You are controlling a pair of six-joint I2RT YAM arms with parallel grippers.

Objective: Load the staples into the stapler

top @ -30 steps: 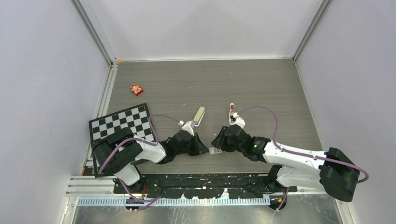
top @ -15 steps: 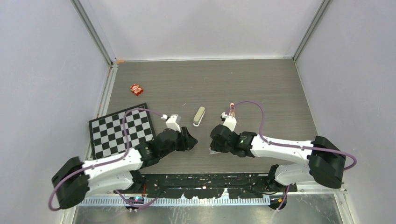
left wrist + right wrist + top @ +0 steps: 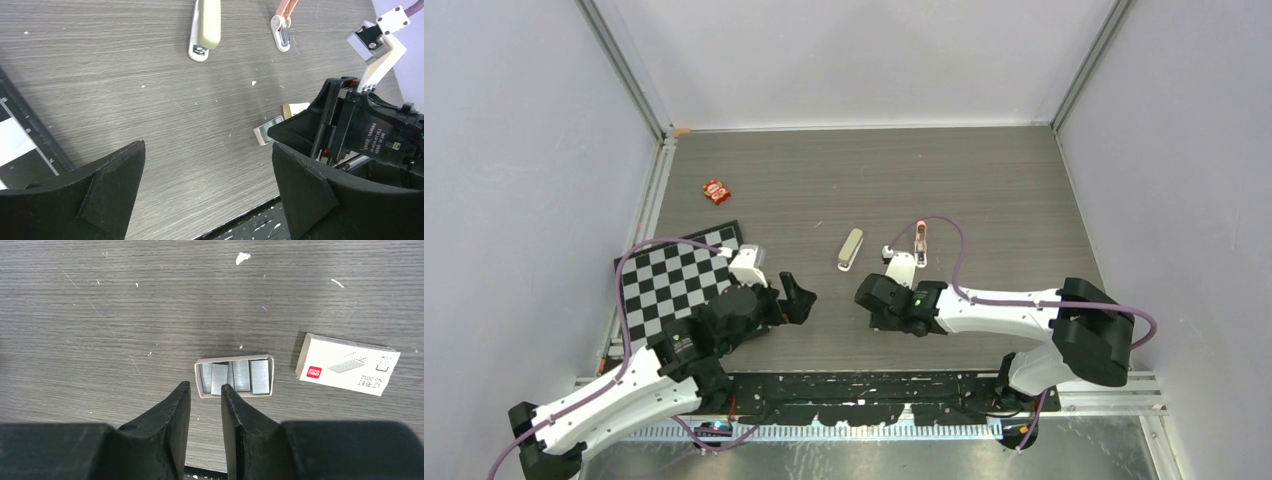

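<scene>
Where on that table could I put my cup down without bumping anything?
Bare: the far stretch behind the stapler and pink stapler, right of the red packet. Crowded: near middle, where left gripper, right gripper, staples and their box gather.

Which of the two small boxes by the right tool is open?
The grey tray just ahead of the right tool, silvery staples showing inside. The white box beside it shows only its red-labelled printed face.

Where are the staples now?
In the right wrist view, the staples lie in an open tray just ahead of the right hand, left of a white box.
</scene>
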